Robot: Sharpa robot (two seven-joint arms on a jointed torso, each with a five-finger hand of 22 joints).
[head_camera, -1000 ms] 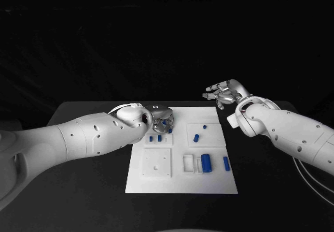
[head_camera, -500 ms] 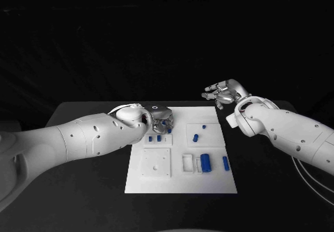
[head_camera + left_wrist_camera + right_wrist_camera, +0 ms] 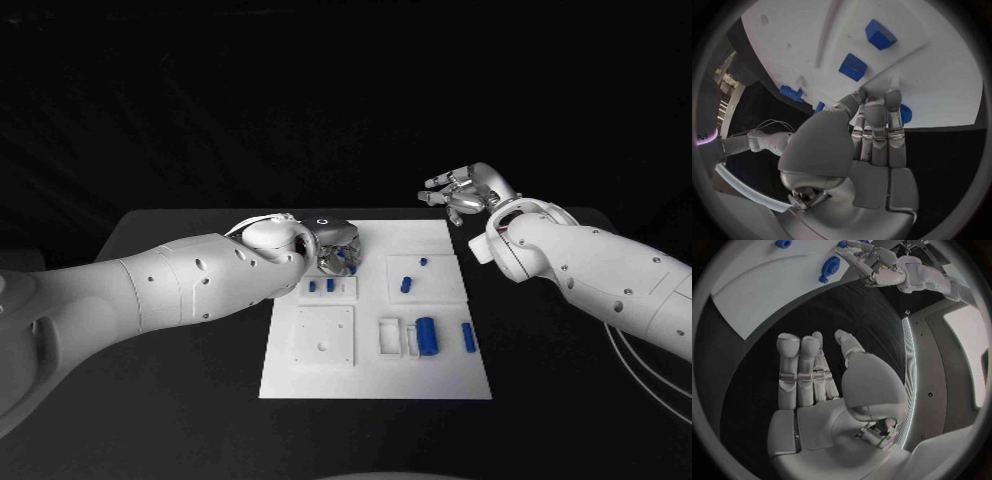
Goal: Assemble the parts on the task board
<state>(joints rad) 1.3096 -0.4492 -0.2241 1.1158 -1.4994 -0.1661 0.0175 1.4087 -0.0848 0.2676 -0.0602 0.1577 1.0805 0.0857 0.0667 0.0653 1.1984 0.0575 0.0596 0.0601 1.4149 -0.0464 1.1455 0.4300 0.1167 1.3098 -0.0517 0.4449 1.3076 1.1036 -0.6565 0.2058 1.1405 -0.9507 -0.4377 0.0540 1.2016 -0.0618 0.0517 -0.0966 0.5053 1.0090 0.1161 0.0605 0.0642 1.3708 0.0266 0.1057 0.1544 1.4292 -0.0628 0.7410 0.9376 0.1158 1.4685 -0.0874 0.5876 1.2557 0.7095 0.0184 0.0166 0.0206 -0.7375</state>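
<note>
The white task board (image 3: 375, 375) lies in the middle of the black table. My left hand (image 3: 333, 250) is over its far left corner, and its bent fingers (image 3: 879, 120) are at the board (image 3: 942, 75). A round blue part (image 3: 905, 114) sits right beside them; I cannot tell whether it is held. Two small blue parts (image 3: 322, 286) stand just nearer, and two more (image 3: 407, 284) are on the far right tile. A large blue part (image 3: 426, 335) and a slim one (image 3: 469, 338) lie at the near right. My right hand (image 3: 464, 192) hovers open past the board's far right corner.
A white square tile (image 3: 326, 335) and a white frame (image 3: 391, 337) lie on the board's near half. In the right wrist view, black table separates my right hand (image 3: 817, 375) from the board (image 3: 767, 285).
My left hand's fingers have stayed at the board's far left corner, and the blue part at their tips shows less. The right hand has not moved.
</note>
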